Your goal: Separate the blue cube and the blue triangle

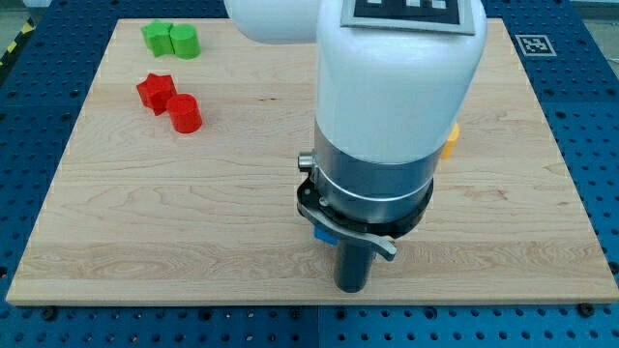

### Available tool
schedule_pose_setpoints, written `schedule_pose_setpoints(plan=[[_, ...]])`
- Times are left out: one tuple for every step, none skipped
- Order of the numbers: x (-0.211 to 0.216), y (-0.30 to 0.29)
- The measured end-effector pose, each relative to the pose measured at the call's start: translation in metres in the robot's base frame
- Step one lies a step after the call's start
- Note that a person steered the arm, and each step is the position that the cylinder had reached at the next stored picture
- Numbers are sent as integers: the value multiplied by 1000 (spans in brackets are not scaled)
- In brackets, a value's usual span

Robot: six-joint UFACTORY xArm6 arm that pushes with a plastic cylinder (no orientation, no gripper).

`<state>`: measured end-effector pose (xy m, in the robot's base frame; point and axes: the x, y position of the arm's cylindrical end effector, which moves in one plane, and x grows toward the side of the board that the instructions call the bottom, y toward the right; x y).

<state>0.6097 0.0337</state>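
Observation:
The white and grey arm fills the middle of the camera view. Its dark rod comes down near the board's bottom edge, and my tip (353, 287) rests on the wood there. Only a small piece of a blue block (323, 235) shows, just to the upper left of the rod, under the arm's metal clamp. I cannot tell its shape, or whether it is the cube or the triangle. The arm hides the rest of the blue blocks. I cannot tell whether my tip touches the blue piece.
A green star-like block (155, 37) and a green cylinder (184, 41) touch at the top left. A red star (155, 92) and a red cylinder (185, 113) sit below them. A yellow block (449, 140) peeks out right of the arm. The wooden board (116, 232) lies on a blue table.

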Motion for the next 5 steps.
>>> schedule_pose_setpoints(plan=[[-15, 0], [-31, 3], [-39, 14], [-39, 29], [-44, 37]])
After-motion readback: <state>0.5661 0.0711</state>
